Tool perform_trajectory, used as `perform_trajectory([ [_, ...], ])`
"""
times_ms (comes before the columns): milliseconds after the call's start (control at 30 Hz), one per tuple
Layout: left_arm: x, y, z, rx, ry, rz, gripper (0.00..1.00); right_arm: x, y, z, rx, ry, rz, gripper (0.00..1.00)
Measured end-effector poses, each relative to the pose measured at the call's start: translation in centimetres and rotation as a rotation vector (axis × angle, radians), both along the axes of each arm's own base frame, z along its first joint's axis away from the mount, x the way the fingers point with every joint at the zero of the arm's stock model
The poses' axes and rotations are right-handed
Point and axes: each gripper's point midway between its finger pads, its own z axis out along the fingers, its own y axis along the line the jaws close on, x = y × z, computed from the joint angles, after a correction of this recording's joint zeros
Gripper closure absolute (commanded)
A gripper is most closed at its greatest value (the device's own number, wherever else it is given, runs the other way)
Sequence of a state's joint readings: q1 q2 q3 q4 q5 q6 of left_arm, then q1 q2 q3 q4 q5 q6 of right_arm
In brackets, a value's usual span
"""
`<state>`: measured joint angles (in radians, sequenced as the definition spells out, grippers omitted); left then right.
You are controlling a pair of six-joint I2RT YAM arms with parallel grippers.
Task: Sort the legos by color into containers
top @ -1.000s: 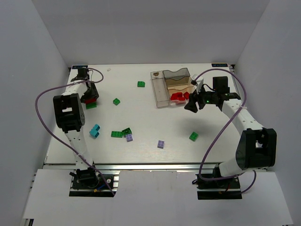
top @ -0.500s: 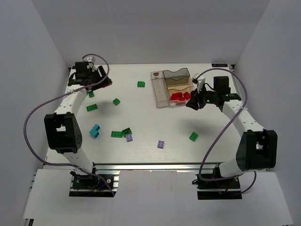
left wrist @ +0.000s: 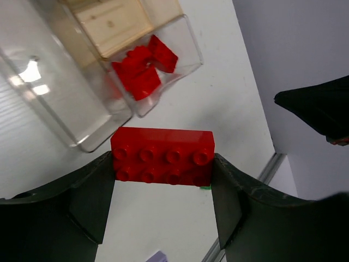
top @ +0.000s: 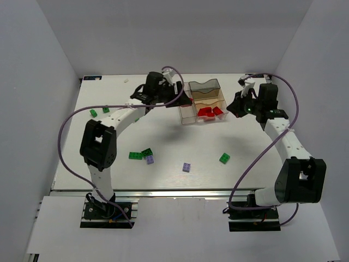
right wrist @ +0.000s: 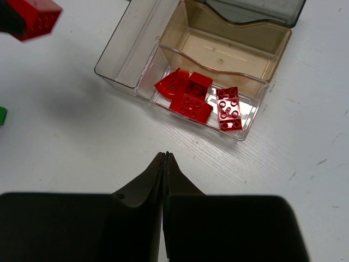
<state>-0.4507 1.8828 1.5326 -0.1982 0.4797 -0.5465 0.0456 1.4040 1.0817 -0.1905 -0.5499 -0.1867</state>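
Clamping the red brick [left wrist: 162,155] by its two ends, long axis crosswise, the left hand [left wrist: 163,183] hangs above the surface [left wrist: 229,109] just short of the containers [left wrist: 65,109]. The binned red legos [left wrist: 143,68] lie ahead, seemingly slightly leftward. The right hand [right wrist: 165,158], fingers together and empty, hovers beside them.

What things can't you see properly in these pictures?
- Top view: the left gripper covers the red studded plastic brick it holds.
- Left wrist view: that brick hides nearly all of a small green piece.
- Right wrist view: the left edge cuts off a green plastic brick.
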Motion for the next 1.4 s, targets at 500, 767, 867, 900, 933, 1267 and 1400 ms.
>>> perform_trajectory([
  [500,3.3,-12.9,-3.8,0.005,0.028,0.028,0.72,-1.2,-1.3,-0.1,0.019,-0.006,-0.067,0.97],
  [767,3.8,-13.3,-5.6,0.093,0.040,0.118,0.54,-1.2,-1.4,0.1,0.025,-0.005,-0.075,0.85],
  [867,4.3,-13.0,-5.8,0.110,0.047,0.153,0.42,-1.2,-1.4,0.1,0.025,-0.006,-0.076,0.81],
  [900,4.5,-13.0,-5.9,0.113,0.048,0.163,0.40,-1.2,-1.4,0.1,0.026,-0.005,-0.077,0.80],
  [933,4.7,-13.0,-6.1,0.117,0.050,0.172,0.35,-1.2,-1.4,0.1,0.025,-0.005,-0.077,0.78],
  [1267,4.6,-12.3,-9.4,0.179,0.108,0.204,0.26,-1.3,-1.3,0.1,0.022,-0.009,-0.065,0.45],
  [1400,4.8,-12.4,-9.0,0.172,0.101,0.205,0.23,-1.6,-1.0,0.1,0.019,-0.017,-0.025,0.33],
])
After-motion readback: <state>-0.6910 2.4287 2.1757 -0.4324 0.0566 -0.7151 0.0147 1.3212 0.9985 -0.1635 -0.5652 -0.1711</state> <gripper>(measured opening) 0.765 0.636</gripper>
